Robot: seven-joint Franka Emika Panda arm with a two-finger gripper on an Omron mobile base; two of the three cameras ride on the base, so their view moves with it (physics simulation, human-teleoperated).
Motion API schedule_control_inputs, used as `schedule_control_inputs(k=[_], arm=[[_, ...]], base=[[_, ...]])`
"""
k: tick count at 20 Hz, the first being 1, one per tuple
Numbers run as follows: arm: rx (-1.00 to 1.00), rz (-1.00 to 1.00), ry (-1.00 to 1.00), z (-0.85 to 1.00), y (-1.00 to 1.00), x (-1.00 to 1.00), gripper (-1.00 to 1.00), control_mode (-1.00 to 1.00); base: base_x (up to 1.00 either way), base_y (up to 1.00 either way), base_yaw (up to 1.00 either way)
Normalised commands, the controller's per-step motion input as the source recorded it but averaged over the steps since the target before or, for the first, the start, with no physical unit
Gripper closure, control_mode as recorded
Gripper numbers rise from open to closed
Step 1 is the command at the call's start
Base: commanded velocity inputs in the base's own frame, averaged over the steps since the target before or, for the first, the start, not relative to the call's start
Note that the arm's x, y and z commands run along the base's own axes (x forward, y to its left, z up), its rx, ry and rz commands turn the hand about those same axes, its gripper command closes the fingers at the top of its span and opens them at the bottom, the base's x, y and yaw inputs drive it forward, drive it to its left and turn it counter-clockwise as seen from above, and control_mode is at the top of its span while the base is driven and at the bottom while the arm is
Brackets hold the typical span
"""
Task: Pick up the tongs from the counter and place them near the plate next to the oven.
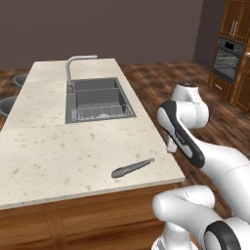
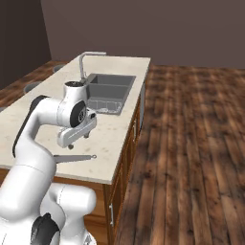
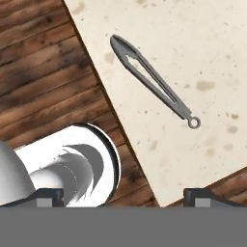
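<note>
The dark grey tongs lie flat on the beige speckled counter near its front right corner, ring end toward the edge. In the hand view the tongs run diagonally across the counter, above and apart from my fingertips. My gripper is open, with its fingers wide apart and nothing between them. It hangs over the counter's edge, above the tongs, as the right base view shows the gripper. The oven stands far off at the upper right. The plate is out of view.
A dark double sink with a steel faucet is set in the counter's middle. Grey stools stand at the far left side. Wood floor stretches to the right of the island. Brown cabinets frame the oven.
</note>
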Motion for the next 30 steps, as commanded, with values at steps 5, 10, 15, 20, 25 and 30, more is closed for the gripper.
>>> schedule_control_inputs(k=[5, 10, 15, 20, 25, 30], arm=[[-0.02, 0.39, -0.20, -0.38, 0.00, 0.00, -1.00, -1.00], [0.00, 0.28, -0.26, -0.30, 0.04, 0.00, -1.00, -1.00], [-0.02, 0.24, -0.02, -0.17, 0.42, 0.08, -1.00, -1.00], [-0.08, 0.28, 0.15, -0.07, 0.40, 0.27, -1.00, -1.00], [-0.05, 0.29, 0.17, 0.00, 0.16, 0.27, -1.00, -1.00], [-0.04, 0.25, 0.11, -0.05, 0.13, 0.19, -1.00, -1.00]], base=[[0.00, 0.00, 0.00], [0.00, 0.00, 0.00], [0.00, 0.00, 0.00], [0.00, 0.00, 0.00], [0.00, 0.00, 0.00], [0.00, 0.00, 0.00]])
